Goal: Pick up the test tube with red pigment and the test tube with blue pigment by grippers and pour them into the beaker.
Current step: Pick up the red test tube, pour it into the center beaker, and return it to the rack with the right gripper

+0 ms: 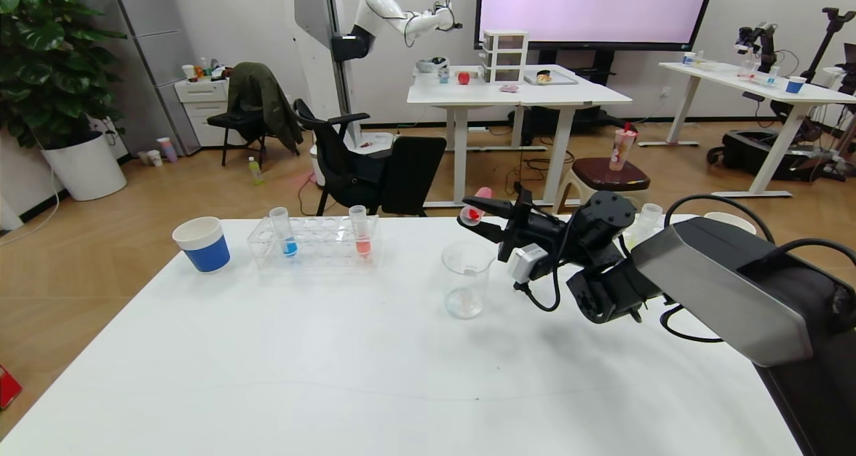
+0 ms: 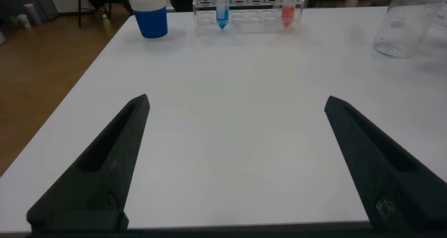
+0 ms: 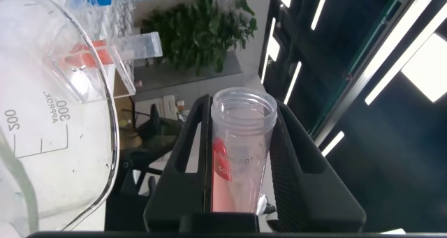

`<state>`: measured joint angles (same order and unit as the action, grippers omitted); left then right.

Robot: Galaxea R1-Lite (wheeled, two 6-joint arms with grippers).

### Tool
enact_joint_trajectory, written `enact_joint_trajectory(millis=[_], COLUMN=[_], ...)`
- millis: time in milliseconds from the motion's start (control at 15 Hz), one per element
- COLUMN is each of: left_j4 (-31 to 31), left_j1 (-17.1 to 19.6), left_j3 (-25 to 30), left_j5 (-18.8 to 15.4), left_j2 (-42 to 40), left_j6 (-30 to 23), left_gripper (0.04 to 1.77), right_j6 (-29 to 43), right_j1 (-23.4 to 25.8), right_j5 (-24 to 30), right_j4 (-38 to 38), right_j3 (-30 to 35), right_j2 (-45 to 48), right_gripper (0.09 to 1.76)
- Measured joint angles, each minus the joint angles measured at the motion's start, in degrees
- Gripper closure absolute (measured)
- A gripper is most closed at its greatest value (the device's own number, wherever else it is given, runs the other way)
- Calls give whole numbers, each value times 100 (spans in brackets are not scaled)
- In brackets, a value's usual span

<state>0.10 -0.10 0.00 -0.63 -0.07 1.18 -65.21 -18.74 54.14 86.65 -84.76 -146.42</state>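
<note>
Head view: the slim clear test tube with red pigment [image 1: 474,210] is pinched by the right gripper [image 1: 483,216] and tipped above the clear glass beaker [image 1: 466,279], ready for pouring. Left of the beaker, the blue-pigment tube [image 1: 283,231] is left racked; the left gripper [image 2: 234,161] is spread, idle.

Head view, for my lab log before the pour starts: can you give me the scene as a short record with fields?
right pincer: shut on the test tube with red pigment, tipped sideways just above the beaker
beaker: upright on the white table, no coloured liquid visible inside
test tube with blue pigment: upright in the clear rack
salmon-orange tube: upright in the same rack
paper cup: left of the rack
left pincer: open, holding nothing
</note>
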Motion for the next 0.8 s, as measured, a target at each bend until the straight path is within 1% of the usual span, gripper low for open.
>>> enact_joint_trajectory(millis=[400, 600, 800], left_j4=[0, 0, 0], left_j1=[0, 0, 0], left_j3=[0, 0, 0], left_j5=[1, 1, 1], left_j2=[0, 0, 0], left_j6=[-2, -2, 0], left_gripper=[6, 6, 6], right_j6=[-190, -304, -389], right_j1=[49, 77, 113], right_j5=[250, 424, 464], right_j4=[15, 1, 15], right_j3=[-55, -190, -247], right_j2=[-41, -55, -82], right_gripper=[135, 135, 135])
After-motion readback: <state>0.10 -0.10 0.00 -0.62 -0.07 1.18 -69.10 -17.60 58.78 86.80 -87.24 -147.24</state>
